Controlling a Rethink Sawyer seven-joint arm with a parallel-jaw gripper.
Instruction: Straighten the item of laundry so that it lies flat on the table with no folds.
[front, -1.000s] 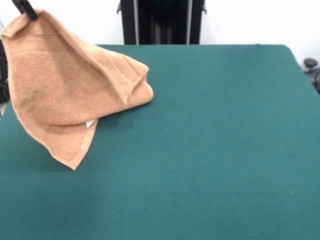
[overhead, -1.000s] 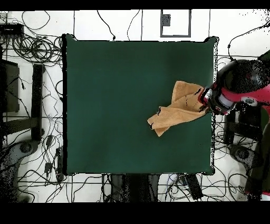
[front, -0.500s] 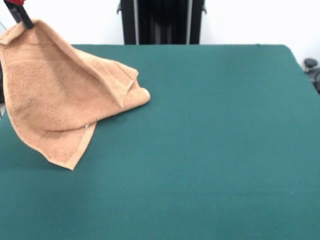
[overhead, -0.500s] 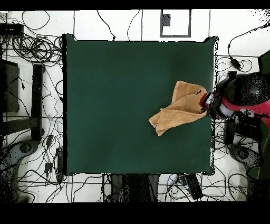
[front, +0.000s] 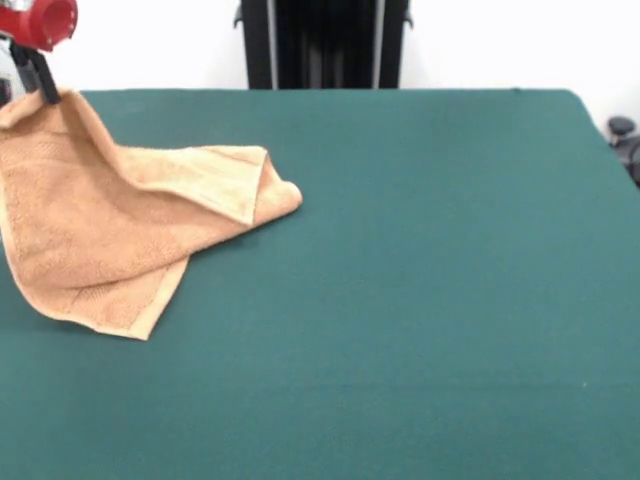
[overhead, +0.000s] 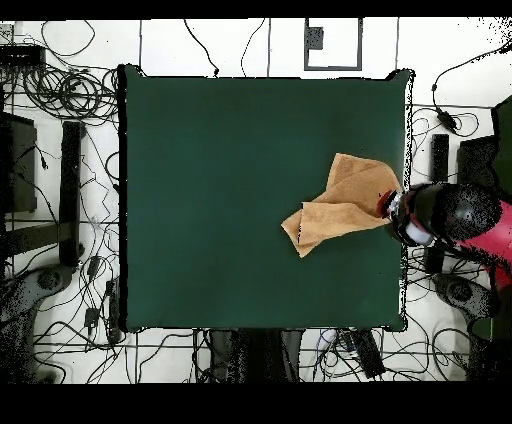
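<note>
Pincer (front: 45, 88) clenched on towel (front: 120, 235) corner, far left of front view, right at counter (front: 450, 300) edge. We see rest of cloth trailing inward from it, toward counter middle, one flap folded over. We reckon any pull goes along that line.

text: none legible | labels/brands: none legible | numbers/signs: none legible | checked: front view, overhead view
</note>
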